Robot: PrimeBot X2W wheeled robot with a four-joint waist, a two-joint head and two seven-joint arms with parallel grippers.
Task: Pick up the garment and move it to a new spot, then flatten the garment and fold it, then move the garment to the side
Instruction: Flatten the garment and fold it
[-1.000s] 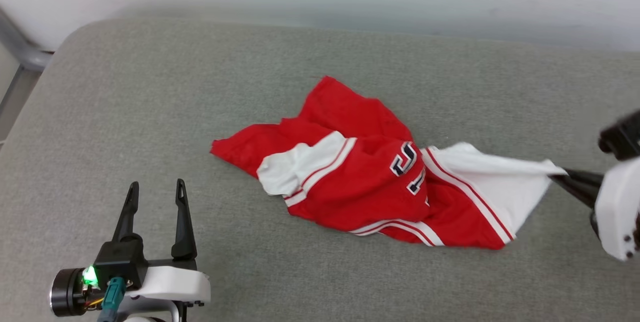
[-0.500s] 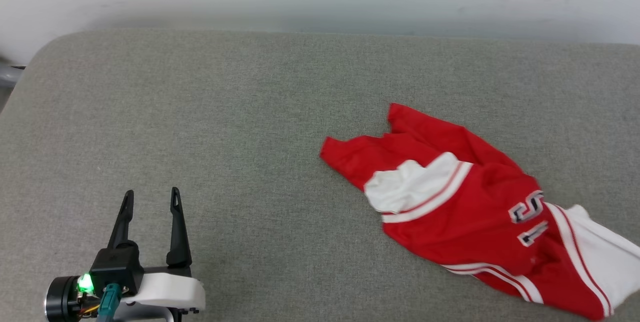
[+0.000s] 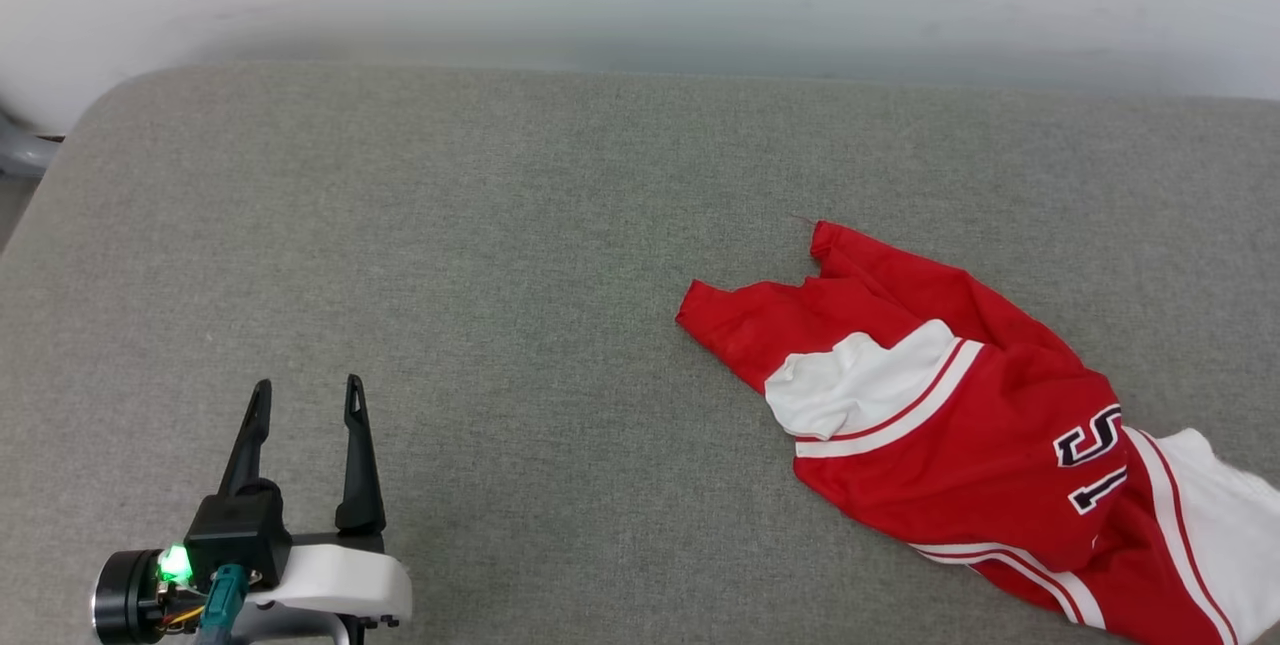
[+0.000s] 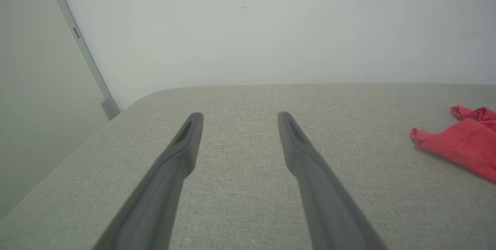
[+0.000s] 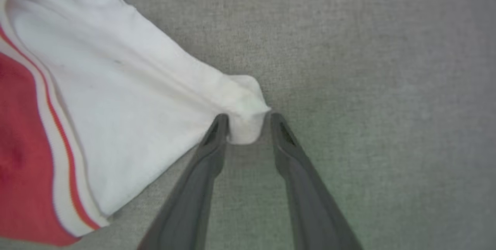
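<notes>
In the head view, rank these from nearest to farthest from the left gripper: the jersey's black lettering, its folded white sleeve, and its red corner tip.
From the left gripper:
1. Red corner tip, leftmost, mid-cushion.
2. Folded white sleeve, further right.
3. Black lettering, near the right edge.

Left gripper (image 3: 307, 387): positioned well to the left of the garment (image 3: 950, 425), apart from it, no contact. Its 2 dark fingers (image 4: 182, 153) point away from the robot, spread wide, with nothing between them. The white left wrist (image 3: 340, 575) sits behind them, and a green light (image 3: 178, 562) is lit beside it.

Right gripper (image 5: 248, 118): positioned at the right end of the garment, on its white sleeve (image 5: 116, 87). Its 2 fingers stand parted, with the sleeve corner between the fingertips.
</notes>
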